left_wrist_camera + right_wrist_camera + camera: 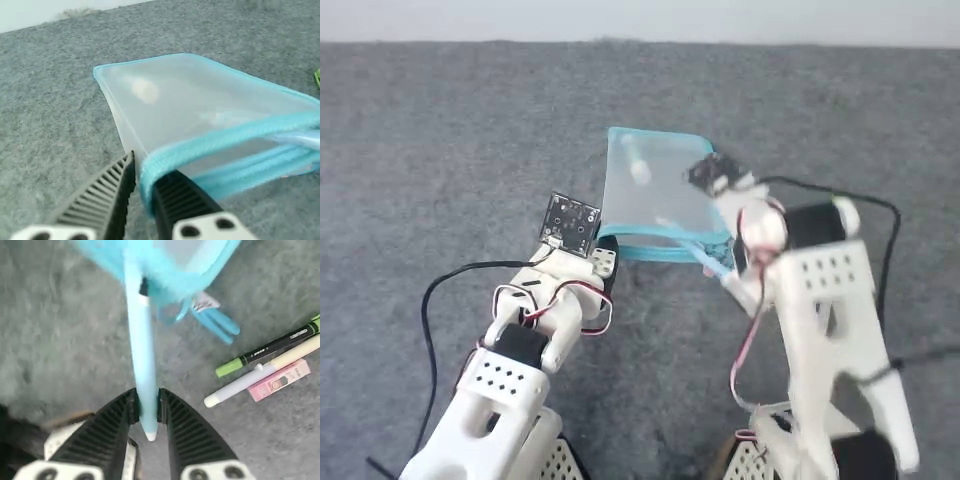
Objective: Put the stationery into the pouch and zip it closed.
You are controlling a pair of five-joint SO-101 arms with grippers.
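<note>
A translucent pouch [655,195] with blue zip trim lies in the middle of the grey mat, and a small white item [638,165] is inside it. My left gripper [142,172] is shut on the blue rim at the pouch's [200,105] near corner, holding the mouth up. My right gripper [147,395] is shut on a light blue pen [141,355], whose far end is at the pouch mouth [170,270]. In the high view the pen [708,260] slants into the pouch's front edge beside the right gripper [735,262].
A black marker with a green cap [270,350], a pale cream and lilac pen [260,375] and a pink eraser [280,382] lie together on the mat near the right arm. A blue zip pull [217,322] hangs from the pouch. Grey mat [440,150] surrounds everything.
</note>
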